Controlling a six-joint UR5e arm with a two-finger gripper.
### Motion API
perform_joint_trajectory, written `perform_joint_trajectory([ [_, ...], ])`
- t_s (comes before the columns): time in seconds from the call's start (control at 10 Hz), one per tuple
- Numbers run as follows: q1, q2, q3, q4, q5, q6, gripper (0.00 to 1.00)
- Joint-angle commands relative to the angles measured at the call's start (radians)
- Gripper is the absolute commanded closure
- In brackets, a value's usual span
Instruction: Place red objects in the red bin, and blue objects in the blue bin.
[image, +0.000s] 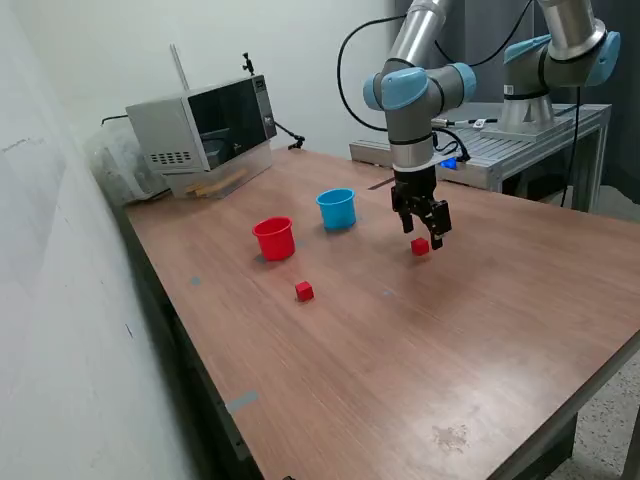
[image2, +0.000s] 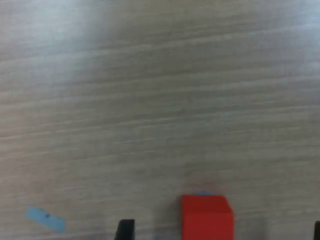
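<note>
My gripper (image: 422, 231) hangs open just above a small red cube (image: 420, 246) on the wooden table, its fingers straddling the cube without touching it. In the wrist view that red cube (image2: 207, 217) lies between one dark fingertip (image2: 125, 229) and the other at the frame's edge. A second red cube (image: 304, 291) lies apart, nearer the front toward the exterior view's left. The red bin (image: 274, 238) and the light-blue bin (image: 337, 208) stand upright side by side behind it. Blue objects are in view.
A microwave (image: 205, 125) sits at the table's far corner on the exterior view's left. A second arm (image: 555, 50) stands on a metal bench (image: 520, 140) behind. A scrap of blue tape (image2: 45, 218) lies on the table surface (image: 450, 340).
</note>
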Motion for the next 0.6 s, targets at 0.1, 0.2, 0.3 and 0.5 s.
perform_joint_trajectory([
  [0.1, -0.005, 0.005, 0.003, -0.022, -0.007, 0.0, 1.0],
  [0.2, -0.005, 0.005, 0.003, -0.02, -0.006, -0.002, 1.0],
  [0.3, -0.006, 0.005, 0.003, -0.016, -0.004, -0.012, 1.0],
  [0.5, -0.005, -0.007, 0.0, 0.019, -0.009, -0.066, 1.0],
])
